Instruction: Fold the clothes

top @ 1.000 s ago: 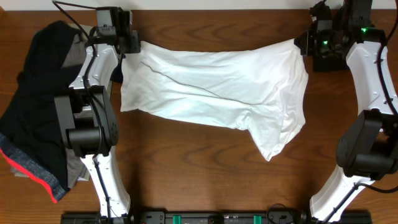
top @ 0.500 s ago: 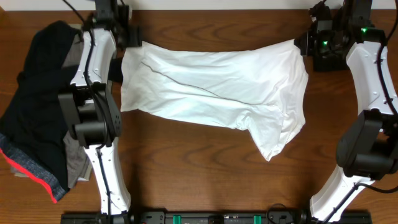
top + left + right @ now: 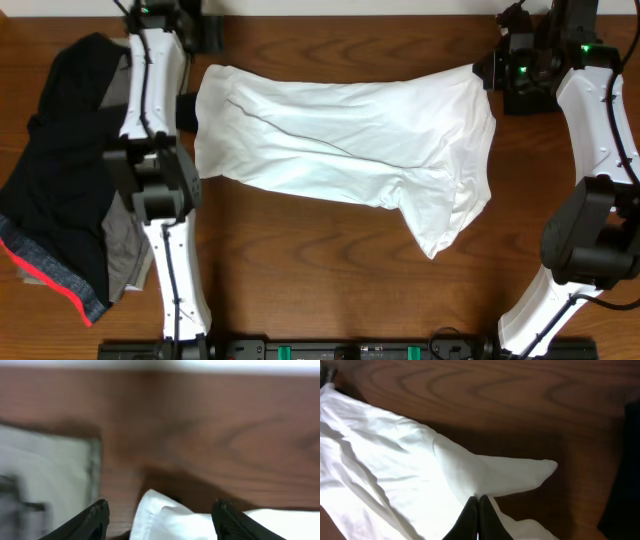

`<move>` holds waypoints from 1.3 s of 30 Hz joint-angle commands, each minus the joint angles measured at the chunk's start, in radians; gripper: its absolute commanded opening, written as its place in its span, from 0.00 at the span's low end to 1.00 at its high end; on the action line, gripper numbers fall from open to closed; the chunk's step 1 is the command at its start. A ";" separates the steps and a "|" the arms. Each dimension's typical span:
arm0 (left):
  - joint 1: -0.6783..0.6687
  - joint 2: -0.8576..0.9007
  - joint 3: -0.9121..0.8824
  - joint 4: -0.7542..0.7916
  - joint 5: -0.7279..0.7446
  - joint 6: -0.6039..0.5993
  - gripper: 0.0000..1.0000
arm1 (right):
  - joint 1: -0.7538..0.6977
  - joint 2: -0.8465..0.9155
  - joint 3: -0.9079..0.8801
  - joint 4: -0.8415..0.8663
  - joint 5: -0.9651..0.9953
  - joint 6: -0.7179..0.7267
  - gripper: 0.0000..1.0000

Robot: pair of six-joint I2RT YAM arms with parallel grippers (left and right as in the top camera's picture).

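Far left of the surface: a pile of dark clothes, heaped and unfolded. A grey garment shows along the pile's right side. A red-hemmed edge runs across the near end. The left arm stands just beside the pile, between it and the shirt.

Left pincer: at the far left corner of the surface, released, fingers wide apart and gripping nothing. In the left wrist view a corner of the white T-shirt shows low in the gap between the two fingers, lying on the wood and touching neither. From overhead that corner lies flat, apart from the pincer and on its near side.

Centre: the T-shirt is spread across the middle of the surface, wrinkled, with its long side running left to right. A fold or sleeve hangs toward the near edge at the right. No green print can be made out on it. A dark sleeve from the pile reaches its left edge, under the left arm between them.

Right pincer: at the far right, clenched on the T-shirt's far right corner. The right wrist view shows the fingers pressed together over white cloth, with a pointed flap of fabric just beyond the tips. From overhead the shirt's upper right edge is drawn up to this pincer.
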 commanded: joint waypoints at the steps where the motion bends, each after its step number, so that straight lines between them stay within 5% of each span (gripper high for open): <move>1: 0.000 0.048 -0.003 -0.018 -0.001 0.002 0.65 | -0.006 -0.016 0.019 -0.003 -0.003 -0.011 0.01; 10: 0.000 0.064 -0.003 -0.018 -0.002 0.002 0.58 | -0.006 -0.016 0.019 -0.004 -0.003 -0.012 0.01; 14: -0.002 0.064 -0.006 -0.023 -0.002 0.002 0.30 | -0.006 -0.016 0.019 -0.011 0.005 -0.019 0.01; 16: -0.002 0.064 -0.006 -0.022 -0.002 0.002 0.25 | -0.006 -0.016 0.019 -0.014 0.015 -0.019 0.01; 31: -0.002 -0.087 0.019 -0.025 -0.035 0.002 0.13 | -0.008 -0.016 0.019 -0.018 0.019 -0.019 0.01; 39: -0.004 -0.200 0.019 -0.199 -0.027 0.003 0.06 | -0.008 -0.016 0.019 -0.024 0.005 -0.018 0.01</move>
